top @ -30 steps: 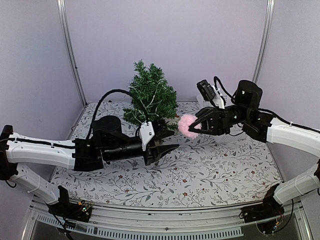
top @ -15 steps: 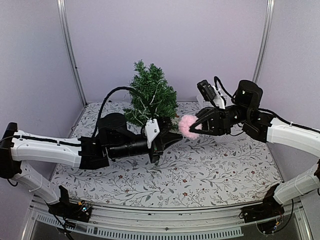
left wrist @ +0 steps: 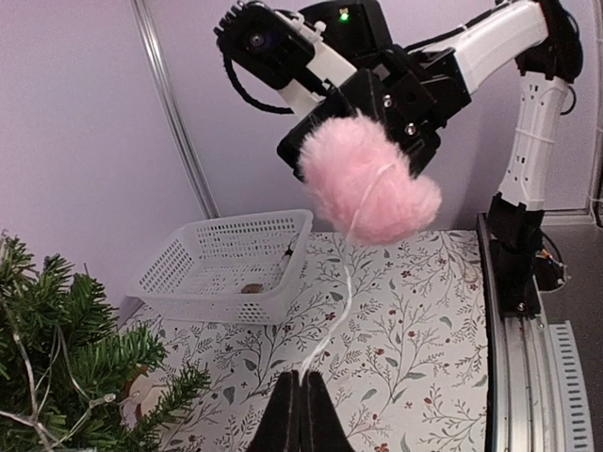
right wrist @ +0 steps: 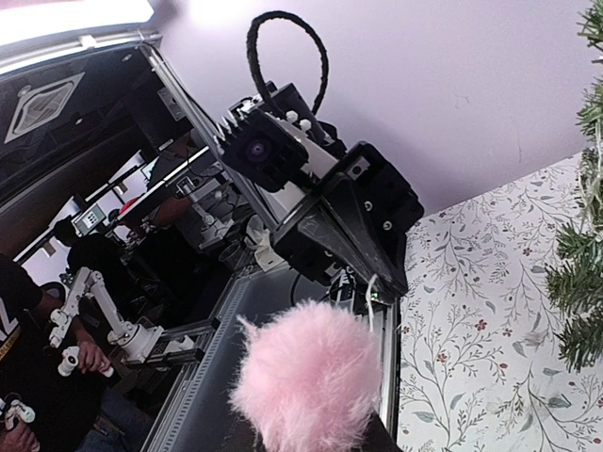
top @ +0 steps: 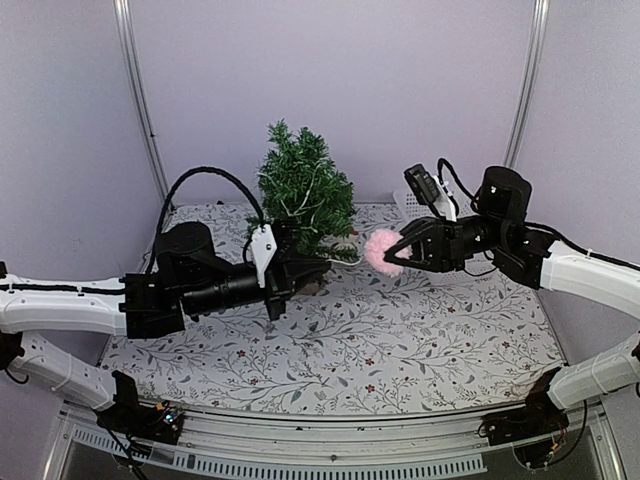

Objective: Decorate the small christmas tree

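The small christmas tree (top: 303,195) stands at the back of the table, dark green on a pale stump; its branches fill the lower left of the left wrist view (left wrist: 66,363). A fluffy pink pompom (top: 382,250) hangs in the air to the right of the tree, with my right gripper (top: 402,250) shut on it. A thin white string (left wrist: 344,282) runs left from the pompom (left wrist: 367,179). My left gripper (left wrist: 301,379) is shut on the string's end, just in front of the tree (top: 322,264). In the right wrist view the pompom (right wrist: 311,386) hides my right fingers.
A white plastic basket (left wrist: 226,264) (top: 404,202) with a small item inside sits at the back right of the table, behind the right arm. The tabletop has a floral-patterned cover (top: 400,330). Metal frame posts stand at the back corners.
My left gripper went from open to shut on the string. It reached towards the pompom, then drew back left, drawing the string out. The right arm shifted slightly right.
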Robot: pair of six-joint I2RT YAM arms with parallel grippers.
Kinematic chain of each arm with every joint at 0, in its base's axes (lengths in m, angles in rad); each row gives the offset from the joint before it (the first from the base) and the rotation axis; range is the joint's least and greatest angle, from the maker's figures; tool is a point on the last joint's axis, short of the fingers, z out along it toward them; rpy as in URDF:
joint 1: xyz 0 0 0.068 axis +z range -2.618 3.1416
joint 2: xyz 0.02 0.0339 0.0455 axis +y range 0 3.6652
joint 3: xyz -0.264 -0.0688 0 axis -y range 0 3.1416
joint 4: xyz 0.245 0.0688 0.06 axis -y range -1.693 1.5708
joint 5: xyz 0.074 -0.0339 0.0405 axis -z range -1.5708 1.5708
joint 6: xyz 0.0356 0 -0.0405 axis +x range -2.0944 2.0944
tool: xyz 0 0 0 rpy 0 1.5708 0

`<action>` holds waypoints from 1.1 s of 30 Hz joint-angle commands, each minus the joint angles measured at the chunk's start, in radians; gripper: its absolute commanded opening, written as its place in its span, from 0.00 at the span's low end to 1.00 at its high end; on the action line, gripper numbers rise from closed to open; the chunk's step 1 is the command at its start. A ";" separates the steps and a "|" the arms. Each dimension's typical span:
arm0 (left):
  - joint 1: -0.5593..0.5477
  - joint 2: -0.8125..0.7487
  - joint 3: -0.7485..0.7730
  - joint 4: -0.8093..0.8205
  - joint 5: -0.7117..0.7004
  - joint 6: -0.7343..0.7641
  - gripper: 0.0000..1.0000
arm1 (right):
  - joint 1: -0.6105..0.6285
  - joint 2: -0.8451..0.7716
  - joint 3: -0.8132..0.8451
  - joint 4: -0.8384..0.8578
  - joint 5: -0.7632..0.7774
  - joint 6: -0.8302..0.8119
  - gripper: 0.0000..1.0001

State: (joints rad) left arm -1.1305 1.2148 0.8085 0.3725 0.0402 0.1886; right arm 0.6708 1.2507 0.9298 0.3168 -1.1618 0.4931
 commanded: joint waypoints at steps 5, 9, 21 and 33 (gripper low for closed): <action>0.037 -0.029 -0.015 -0.054 -0.023 -0.055 0.00 | -0.006 -0.017 -0.020 -0.090 0.082 -0.104 0.07; 0.053 -0.042 -0.029 -0.073 -0.037 -0.079 0.00 | -0.007 -0.015 -0.030 -0.172 0.185 -0.156 0.01; 0.083 -0.028 -0.001 -0.232 -0.179 -0.239 0.00 | 0.002 0.195 0.130 -0.284 0.375 -0.239 0.00; 0.140 -0.033 0.008 -0.367 -0.447 -0.428 0.00 | 0.024 0.386 0.293 -0.356 0.516 -0.240 0.00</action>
State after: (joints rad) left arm -1.0130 1.1797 0.7910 0.0723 -0.3000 -0.1673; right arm 0.6804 1.5948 1.1778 -0.0010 -0.7059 0.2607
